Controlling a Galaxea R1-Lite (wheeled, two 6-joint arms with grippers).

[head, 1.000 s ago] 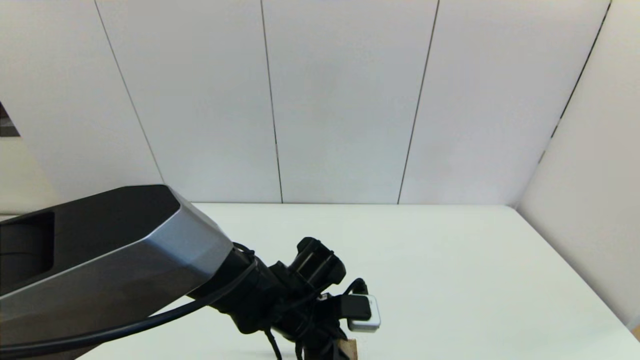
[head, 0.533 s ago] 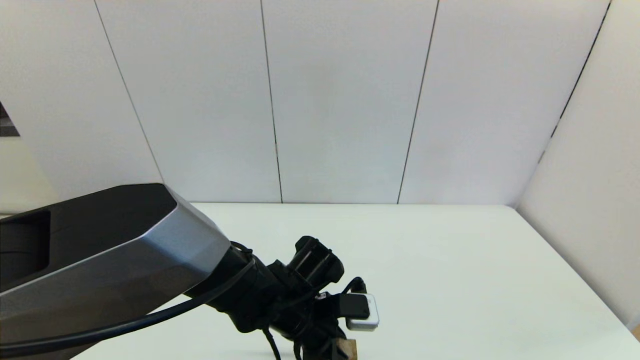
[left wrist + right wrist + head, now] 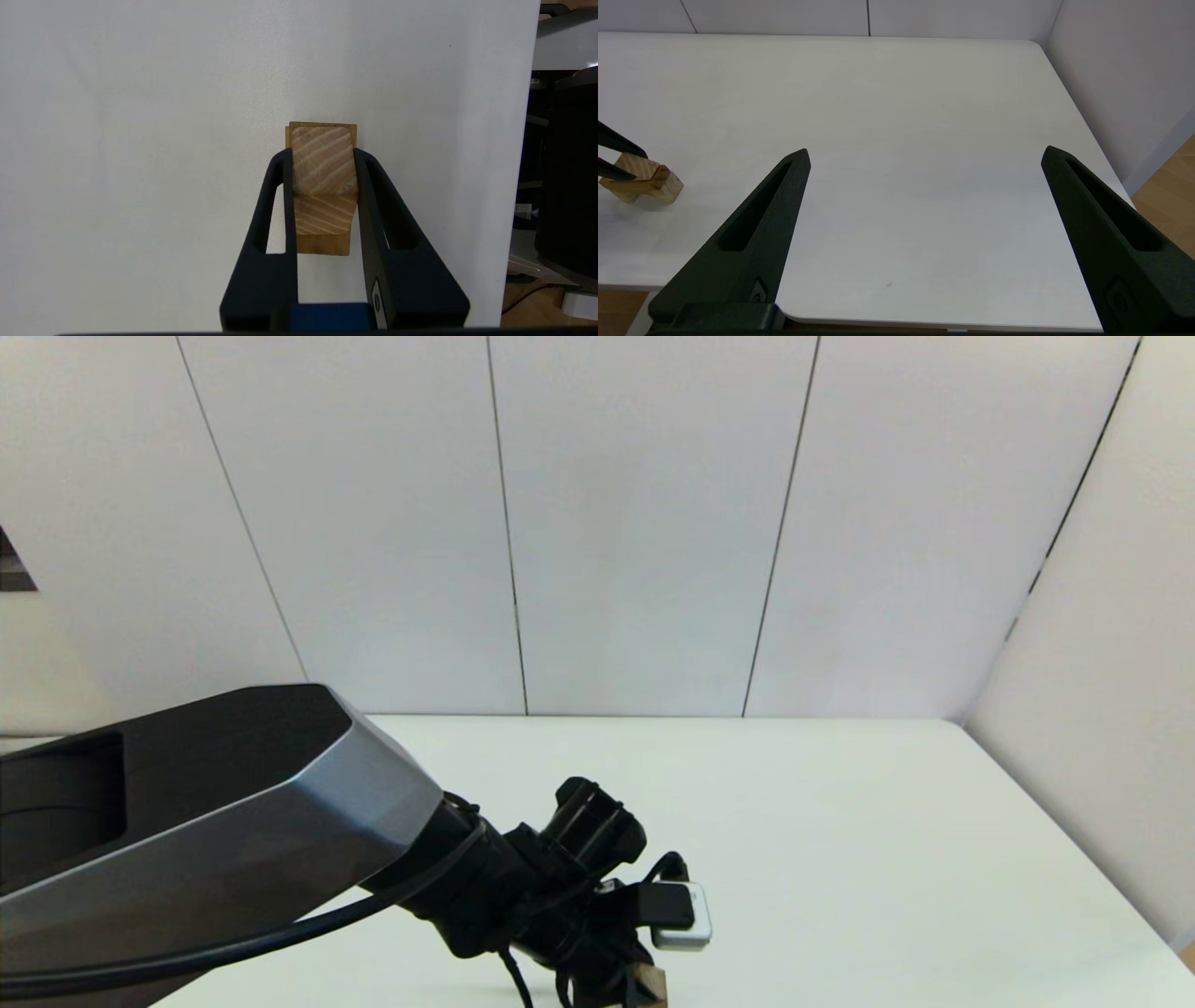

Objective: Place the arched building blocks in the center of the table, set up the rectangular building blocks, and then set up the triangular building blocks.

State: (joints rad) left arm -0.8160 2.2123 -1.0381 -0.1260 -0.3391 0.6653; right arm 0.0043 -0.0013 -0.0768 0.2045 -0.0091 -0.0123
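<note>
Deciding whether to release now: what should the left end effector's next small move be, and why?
Probably open the left end effector slightly. It grips the rectangular block, which seems seated on the arched block on the table; contact is hard to confirm. The right end effector hangs open, apart.

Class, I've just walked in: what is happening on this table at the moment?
The left gripper is closed on a wooden block, low over the white table near the robot's side. A second wooden piece shows directly beneath it; which shapes they are is hard to tell. The right gripper hangs open and empty over the table's right part.
</note>
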